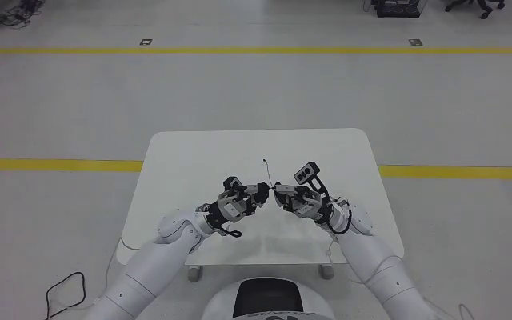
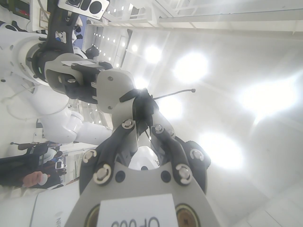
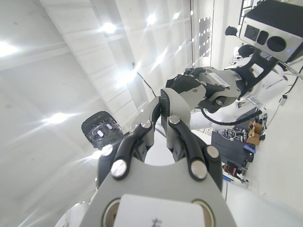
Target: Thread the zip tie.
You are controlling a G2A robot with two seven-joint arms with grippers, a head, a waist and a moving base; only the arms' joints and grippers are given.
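Zip tie is clamped by L tool & R tool, tips nearly touching, frame ctr above table.

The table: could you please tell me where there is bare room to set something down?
The table is bare along its far edge, beyond the zip tie, and toward both side edges. The near middle is crowded: left end effector and right end effector meet there.

Large robotics lab hall: yellow floor lines, high lit ceiling, cluttered desks.
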